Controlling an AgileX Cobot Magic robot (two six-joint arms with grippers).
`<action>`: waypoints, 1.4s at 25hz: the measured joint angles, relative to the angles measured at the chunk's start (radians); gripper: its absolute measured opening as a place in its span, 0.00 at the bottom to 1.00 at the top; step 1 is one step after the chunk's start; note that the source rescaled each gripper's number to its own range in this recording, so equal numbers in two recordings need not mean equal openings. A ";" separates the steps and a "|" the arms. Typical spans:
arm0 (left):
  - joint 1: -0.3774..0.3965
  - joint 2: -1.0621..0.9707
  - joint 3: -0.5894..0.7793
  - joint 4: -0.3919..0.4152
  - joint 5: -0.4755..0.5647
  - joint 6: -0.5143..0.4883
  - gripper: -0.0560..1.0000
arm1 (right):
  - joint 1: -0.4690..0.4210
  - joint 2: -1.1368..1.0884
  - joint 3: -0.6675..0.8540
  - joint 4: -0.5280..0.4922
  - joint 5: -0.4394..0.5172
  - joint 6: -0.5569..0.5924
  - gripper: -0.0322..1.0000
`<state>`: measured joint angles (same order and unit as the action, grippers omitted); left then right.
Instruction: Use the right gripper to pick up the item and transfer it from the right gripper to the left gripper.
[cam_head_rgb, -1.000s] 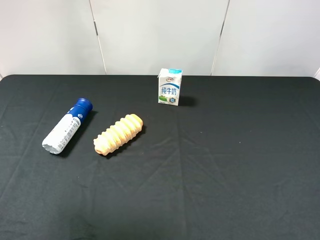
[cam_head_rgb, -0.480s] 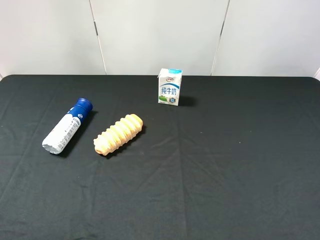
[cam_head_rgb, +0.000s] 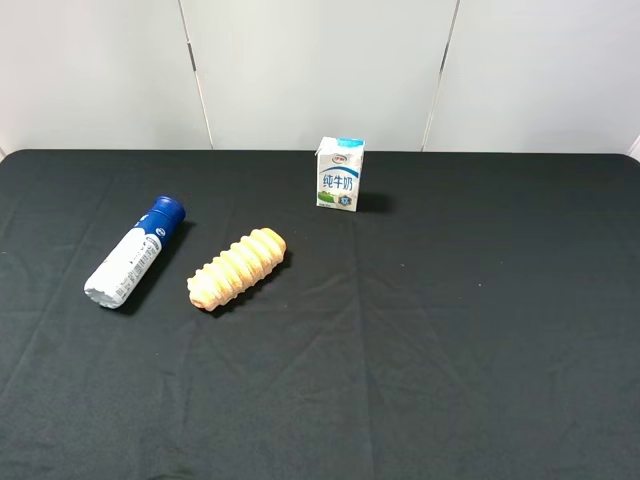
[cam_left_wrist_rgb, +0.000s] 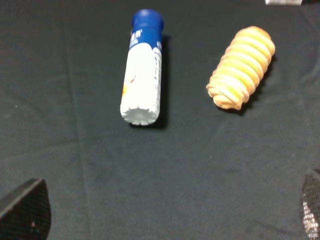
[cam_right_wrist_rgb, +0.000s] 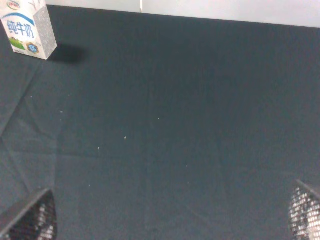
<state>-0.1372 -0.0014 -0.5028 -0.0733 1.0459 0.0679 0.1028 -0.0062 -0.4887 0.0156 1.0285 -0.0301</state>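
Observation:
The item, a white bottle with a dark-blue cap (cam_head_rgb: 133, 253), lies on its side at the left of the black table, cap pointing away. It also shows in the left wrist view (cam_left_wrist_rgb: 142, 75). My left gripper (cam_left_wrist_rgb: 167, 220) is open and empty, its fingertips (cam_left_wrist_rgb: 25, 210) only at the view's corners, well short of the bottle's base. My right gripper (cam_right_wrist_rgb: 167, 220) is open and empty over bare cloth, with one fingertip (cam_right_wrist_rgb: 306, 210) at each bottom corner. Neither gripper shows in the exterior high view.
A ridged orange bread roll (cam_head_rgb: 237, 268) lies just right of the bottle and also shows in the left wrist view (cam_left_wrist_rgb: 242, 68). A small milk carton (cam_head_rgb: 340, 173) stands at the back centre and also shows in the right wrist view (cam_right_wrist_rgb: 27, 27). A white wall stands behind the table.

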 joint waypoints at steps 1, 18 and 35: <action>0.000 -0.002 0.005 0.001 0.000 -0.001 1.00 | 0.000 0.000 0.000 0.000 0.000 0.000 1.00; 0.000 -0.002 0.010 0.031 0.002 -0.003 1.00 | 0.000 0.000 0.000 0.000 0.000 0.000 1.00; 0.114 -0.002 0.014 0.031 0.002 -0.004 0.99 | 0.000 0.000 0.000 0.000 0.000 0.000 1.00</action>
<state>-0.0237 -0.0034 -0.4893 -0.0424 1.0475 0.0643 0.1028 -0.0062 -0.4887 0.0156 1.0285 -0.0301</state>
